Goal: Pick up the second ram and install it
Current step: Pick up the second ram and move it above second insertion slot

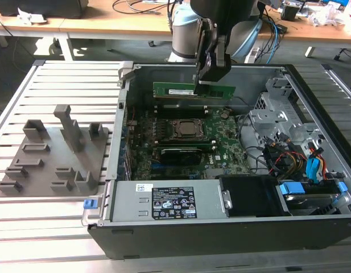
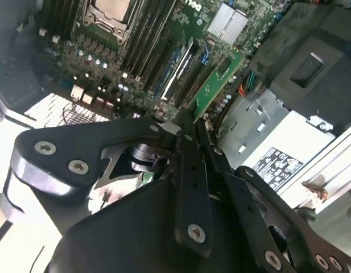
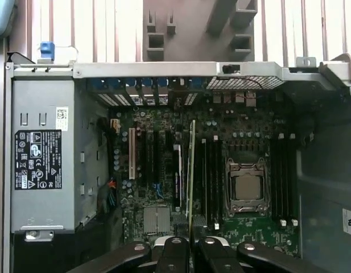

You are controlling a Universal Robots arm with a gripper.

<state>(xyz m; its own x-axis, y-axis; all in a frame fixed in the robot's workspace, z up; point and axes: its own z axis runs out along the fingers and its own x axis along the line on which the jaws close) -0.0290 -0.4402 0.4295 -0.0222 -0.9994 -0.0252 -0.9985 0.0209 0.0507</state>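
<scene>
1. Surroundings. One slatted aluminium table point(image 1: 61, 85) carries everything. On it lies one open black computer case point(image 1: 221, 239). On the exterior view's clock face, one grey plastic holder tray point(image 1: 44, 165) lies at 9 o'clock from the case, just beside it. Inside the case lies one large green motherboard point(image 1: 221, 149). One grey power supply box point(image 1: 129, 199) sits at 6 o'clock from the board. A metal drive cage with coloured cables point(image 1: 294, 159) sits at 3 o'clock. One square metal processor socket point(image 1: 186, 129) sits mid-board, with dark memory slots along two opposite sides. The case walls rise around my working zone, with the rear wall close behind me at 12 o'clock.

2. Held item. The second ram point(image 1: 175, 90) is a long, narrow, thin green circuit-board stick with dark chips along its face. It stands on its long edge, level, in the air above the board, on the 6 o'clock side of the socket. The first wrist view shows it edge-on point(image 3: 191, 165), lined up along the slots beside the socket. Its lower edge is clear of the slots.

3. Jaws. My black gripper point(image 1: 206, 79) is one unit with two fingers. The jaws are closed narrow, clamping the stick's upper edge.

4. Count: one stick in my grasp.
</scene>
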